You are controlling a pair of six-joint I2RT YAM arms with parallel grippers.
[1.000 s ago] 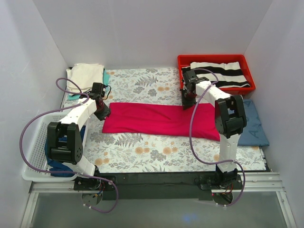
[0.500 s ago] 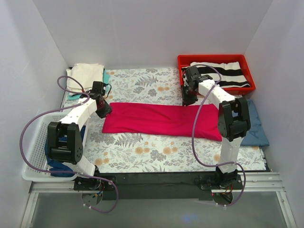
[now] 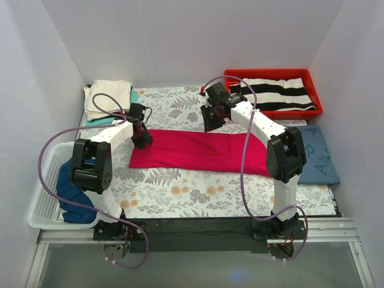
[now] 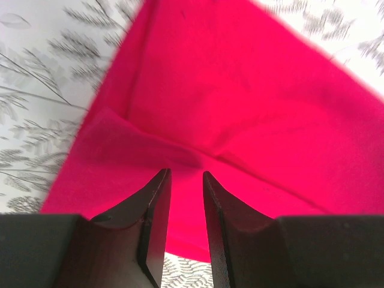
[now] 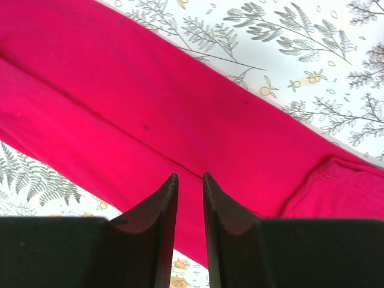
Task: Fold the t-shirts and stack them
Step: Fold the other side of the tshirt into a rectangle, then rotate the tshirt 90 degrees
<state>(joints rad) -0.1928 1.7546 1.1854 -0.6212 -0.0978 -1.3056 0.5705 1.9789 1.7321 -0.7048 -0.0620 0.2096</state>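
Top external view is showing, nearest the bases, a white basket [image 3: 42,207] at the left holding a navy-blue tee [image 3: 67,195], with a slate-blue cloth [image 3: 315,157] lying at the right edge of the desk [image 3: 180,186]. Across the middle, the crimson tee [image 3: 198,151] is lying flat as a long narrow band. Both arms are closing in over its far edge: the right end effector [image 3: 211,122] is sliding left, away from the red bin [image 3: 273,74], while the left end effector [image 3: 142,139] is edging right. In the wrist views each is hovering over red cloth with jaws drawn nearly together, pinching nothing. This is suggesting that the lengthwise fold is done and a crosswise one is coming. Farther back, a cream tee [image 3: 108,95] is sitting on a teal tee [image 3: 95,122], probably the stack, and a striped cloth [image 3: 276,93] is filling the bin. Nothing is blocking that route.
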